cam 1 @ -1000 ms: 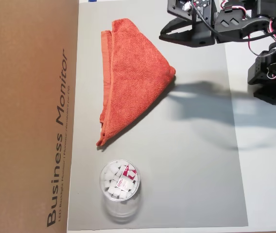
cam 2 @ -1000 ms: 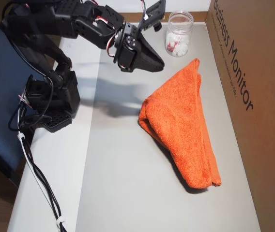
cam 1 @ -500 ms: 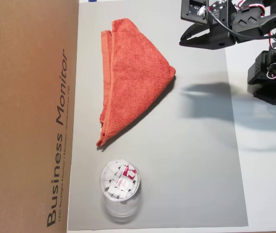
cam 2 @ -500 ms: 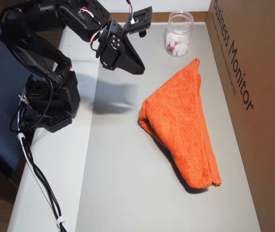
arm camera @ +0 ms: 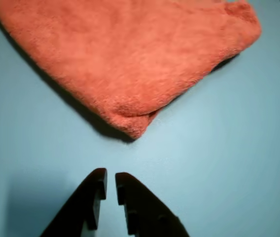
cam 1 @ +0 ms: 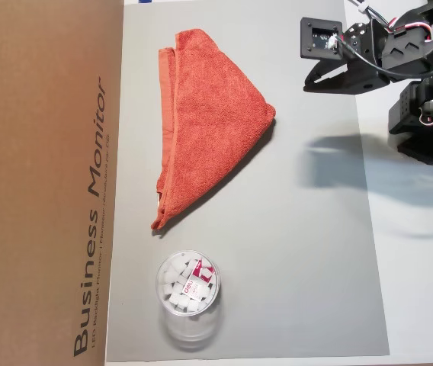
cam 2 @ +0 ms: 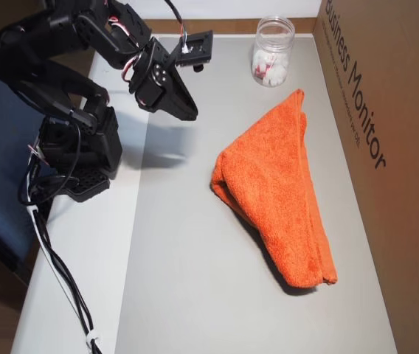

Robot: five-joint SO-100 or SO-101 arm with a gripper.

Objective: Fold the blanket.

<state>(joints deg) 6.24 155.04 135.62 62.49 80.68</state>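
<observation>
The blanket [cam 1: 209, 122] is seen folded into a rough triangle on the grey surface [cam 1: 300, 259], one long hemmed edge running beside the brown cardboard box [cam 1: 45, 183] printed "Business Monitor". In the wrist view the blanket's [arm camera: 125, 54] rounded corner is pointed toward the pincer [arm camera: 108, 185], with bare grey left between them. The pincer's two dark fingers are held almost together (only a narrow slit is visible), and nothing is gripped. In an overhead view the pincer [cam 2: 189, 112] is held above the surface, well apart from the blanket [cam 2: 279, 192]. A clear jar [cam 1: 188, 293] holding small white pieces is stood near the blanket's far tip.
</observation>
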